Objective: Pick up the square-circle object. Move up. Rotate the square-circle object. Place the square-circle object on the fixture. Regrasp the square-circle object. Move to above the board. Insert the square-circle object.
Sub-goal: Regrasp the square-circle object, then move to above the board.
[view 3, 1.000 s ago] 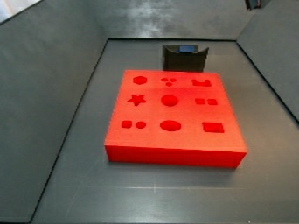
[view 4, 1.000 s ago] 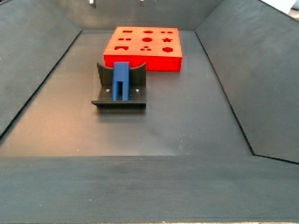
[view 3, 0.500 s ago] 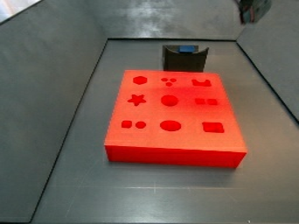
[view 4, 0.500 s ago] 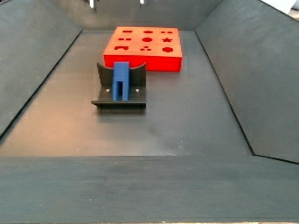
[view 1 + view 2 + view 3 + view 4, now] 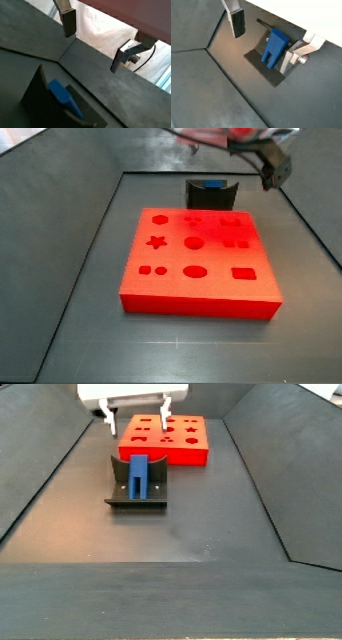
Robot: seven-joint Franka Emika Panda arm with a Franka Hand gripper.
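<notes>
The blue square-circle object [image 5: 138, 475] stands on edge in the notch of the dark fixture [image 5: 136, 496], its two legs pointing away from the red board [image 5: 167, 440]. My gripper [image 5: 136, 431] is open and empty. It hangs above the fixture's board-side end, clear of the peg. In both wrist views nothing lies in the gripper [image 5: 262, 54], and the square-circle object [image 5: 274, 46] shows below, close to one finger [image 5: 290, 60]. In a wrist view the peg [image 5: 65, 97] and fixture [image 5: 39, 95] sit off to one side of the fingers [image 5: 69, 22].
The board [image 5: 198, 258], with several shaped holes, lies just behind the fixture [image 5: 210, 196]. Sloped dark grey walls [image 5: 267, 474] enclose the floor on both sides. In a side view the gripper [image 5: 274, 170] is blurred near the upper wall.
The gripper has come down into both side views from above and now hangs over the fixture. The peg, fixture and board have not moved.
</notes>
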